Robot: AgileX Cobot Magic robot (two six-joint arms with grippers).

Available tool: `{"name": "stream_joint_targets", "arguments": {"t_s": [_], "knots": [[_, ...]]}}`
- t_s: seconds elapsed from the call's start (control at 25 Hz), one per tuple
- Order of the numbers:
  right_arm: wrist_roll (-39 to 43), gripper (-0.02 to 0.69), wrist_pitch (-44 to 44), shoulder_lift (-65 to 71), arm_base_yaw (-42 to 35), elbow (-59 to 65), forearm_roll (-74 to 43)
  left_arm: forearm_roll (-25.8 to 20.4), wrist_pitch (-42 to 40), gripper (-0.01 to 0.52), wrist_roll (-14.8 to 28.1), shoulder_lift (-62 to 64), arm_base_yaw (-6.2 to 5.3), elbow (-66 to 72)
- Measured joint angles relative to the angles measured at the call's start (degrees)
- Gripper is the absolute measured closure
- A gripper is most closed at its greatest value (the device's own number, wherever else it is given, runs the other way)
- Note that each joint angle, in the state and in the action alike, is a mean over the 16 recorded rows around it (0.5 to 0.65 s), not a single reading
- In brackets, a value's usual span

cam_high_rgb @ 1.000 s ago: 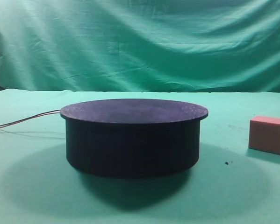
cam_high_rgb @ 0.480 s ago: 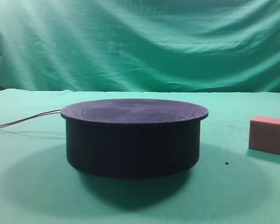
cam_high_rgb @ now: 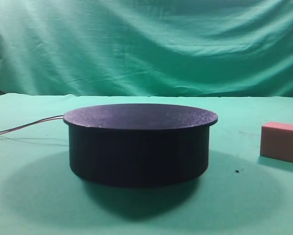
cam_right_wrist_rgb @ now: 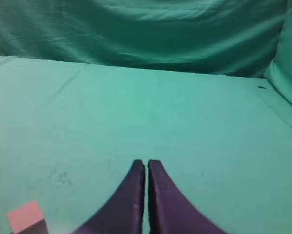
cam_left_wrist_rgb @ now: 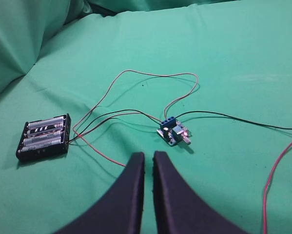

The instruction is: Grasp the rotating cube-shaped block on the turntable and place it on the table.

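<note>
On the far left, seen from the left wrist, a battery pack [cam_left_wrist_rgb: 43, 138] lies on the green table [cam_left_wrist_rgb: 223, 44], wired in red and black to a small blue circuit board [cam_left_wrist_rgb: 172, 132]; the left end effector [cam_left_wrist_rgb: 148, 161] hovers above them clenched, its two dark fingers nearly touching and holding nothing. In the high view the black turntable [cam_high_rgb: 139, 143] sits mid-table with a bare top and thin wires [cam_high_rgb: 26, 126] trailing off to its left. Well to the right, the pink cube [cam_high_rgb: 281, 141] rests flat on the table, apart from the turntable, so the task looks essentially finished. Being a cube, it has no long axis; one face is toward the camera and it sits upright. The right end effector [cam_right_wrist_rgb: 146, 165] is likewise clenched and empty, the cube at its lower left.
</note>
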Motion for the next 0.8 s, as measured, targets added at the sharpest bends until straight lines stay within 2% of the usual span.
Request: {"name": "stream_joint_targets", "arguments": {"t_s": [0.28,0.8], "knots": [[0.3,0.665,3.2,-5.1,-0.6,3.7,0.8,0.0,0.0,0.514,0.0,0.0,0.00,0.0],[0.5,0.665,5.6,-5.5,-0.6,3.8,1.5,0.0,0.0,0.514,0.0,0.0,0.00,0.0]]}}
